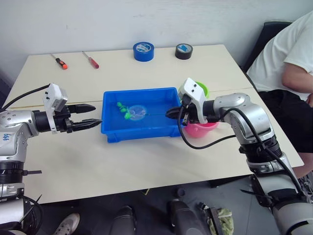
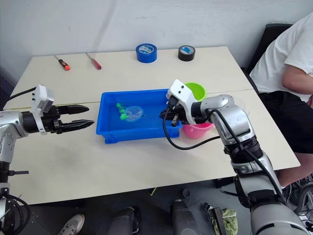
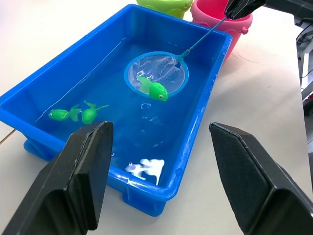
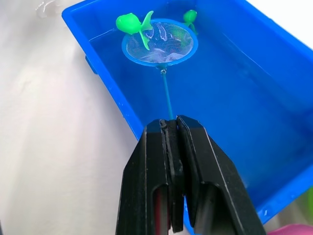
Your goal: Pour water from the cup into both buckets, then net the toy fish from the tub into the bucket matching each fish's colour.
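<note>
**A:** What is nearest the robot?

**B:** Its two arms over a pale table (image 1: 146,166). The left gripper (image 1: 87,115) hovers just off the near-left end of a blue tub (image 1: 112,131), its two black fingers spread apart and holding nothing. The right gripper (image 4: 172,134) has its fingers pressed together, clamped on the thin handle of the net (image 4: 160,42).

**A:** Where is the net?

**B:** Its round hoop lies in the water near the middle of the tub. A green fish (image 3: 153,88) rests across the rim of the hoop, not fully inside. Two more green fish (image 3: 73,113) float towards one end, and a pale reflection of light sits by the tub wall closest to the left gripper.

**A:** And beyond the tub?

**B:** A pink bucket (image 1: 201,129) and a green bucket (image 2: 196,90) stand close against its right end. Farther back lie two screwdrivers (image 1: 76,60) and two rolls of tape (image 1: 163,50). A person sits at the right edge.

**A:** How should the scoop go?

**B:** I would slide the hoop under the fish so it settles in the mesh, lift level and slowly, then carry it to the green bucket. Tilting early could let it slip off the rim.
</note>
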Tool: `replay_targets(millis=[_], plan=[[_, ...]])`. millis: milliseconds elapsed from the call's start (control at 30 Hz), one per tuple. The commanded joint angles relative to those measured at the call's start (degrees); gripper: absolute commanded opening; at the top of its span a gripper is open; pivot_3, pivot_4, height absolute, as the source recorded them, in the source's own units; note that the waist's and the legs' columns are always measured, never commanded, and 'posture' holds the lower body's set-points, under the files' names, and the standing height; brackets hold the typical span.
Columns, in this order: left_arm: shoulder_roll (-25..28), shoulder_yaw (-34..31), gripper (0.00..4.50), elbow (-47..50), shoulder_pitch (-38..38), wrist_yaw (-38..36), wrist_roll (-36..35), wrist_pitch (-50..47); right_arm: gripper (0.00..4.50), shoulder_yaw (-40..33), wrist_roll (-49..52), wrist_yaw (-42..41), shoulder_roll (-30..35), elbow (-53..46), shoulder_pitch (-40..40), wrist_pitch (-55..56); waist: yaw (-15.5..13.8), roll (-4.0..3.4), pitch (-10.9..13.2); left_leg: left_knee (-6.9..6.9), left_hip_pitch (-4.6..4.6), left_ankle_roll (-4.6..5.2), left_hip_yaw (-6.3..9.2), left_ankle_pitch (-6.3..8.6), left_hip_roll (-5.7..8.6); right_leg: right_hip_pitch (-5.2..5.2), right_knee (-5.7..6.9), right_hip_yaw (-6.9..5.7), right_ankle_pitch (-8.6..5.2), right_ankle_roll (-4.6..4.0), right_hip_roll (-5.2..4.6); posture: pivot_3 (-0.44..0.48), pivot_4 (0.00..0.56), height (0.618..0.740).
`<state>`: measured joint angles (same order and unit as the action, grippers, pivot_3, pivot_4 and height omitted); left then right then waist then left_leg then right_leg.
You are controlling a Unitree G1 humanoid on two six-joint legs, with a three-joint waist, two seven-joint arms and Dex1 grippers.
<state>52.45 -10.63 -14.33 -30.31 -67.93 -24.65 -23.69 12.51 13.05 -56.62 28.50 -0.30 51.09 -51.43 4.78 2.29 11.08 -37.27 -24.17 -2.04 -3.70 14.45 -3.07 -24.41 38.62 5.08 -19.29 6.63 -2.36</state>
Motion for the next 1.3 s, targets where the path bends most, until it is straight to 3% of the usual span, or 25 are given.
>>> replay_targets(millis=[33, 833, 1300], plan=[[-0.1, -0.41, 3.46, 0.21, -1.57, -0.24, -0.36, 0.29, 0.0, -3.12, 2.55, 0.57, 0.58, -1.92, 0.32, -0.81, -0.06, 0.0, 0.0, 0.0, 0.0, 0.0, 0.0, 0.0, 0.0, 0.0, 0.0, 0.0, 0.0, 0.0, 0.0, 0.0, 0.15, 0.734], [-2.3, 3.08, 3.46, -7.21, -9.14, -2.43, 2.03, 3.18, 0.0, -14.53, 6.7, 3.02, 12.03, 5.35, 3.79, 1.31, -0.09, 0.0, 0.0, 0.03, -0.02, 0.01, -0.03, 0.0, 0.03, 0.0, -0.08, 0.02, 0.0, 0.0, -0.01, 0.0, 0.15, 0.734], [-3.56, 5.35, 3.46, -13.72, -15.94, -5.22, 4.52, 5.63, 0.0, -18.95, 5.99, 5.48, 19.16, 9.4, 0.38, 5.4, -0.18, -0.02, 0.01, 0.03, -0.02, 0.02, -0.06, -0.01, 0.05, -0.01, -0.08, 0.05, 0.0, 0.0, -0.01, 0.0, 0.15, 0.734]])
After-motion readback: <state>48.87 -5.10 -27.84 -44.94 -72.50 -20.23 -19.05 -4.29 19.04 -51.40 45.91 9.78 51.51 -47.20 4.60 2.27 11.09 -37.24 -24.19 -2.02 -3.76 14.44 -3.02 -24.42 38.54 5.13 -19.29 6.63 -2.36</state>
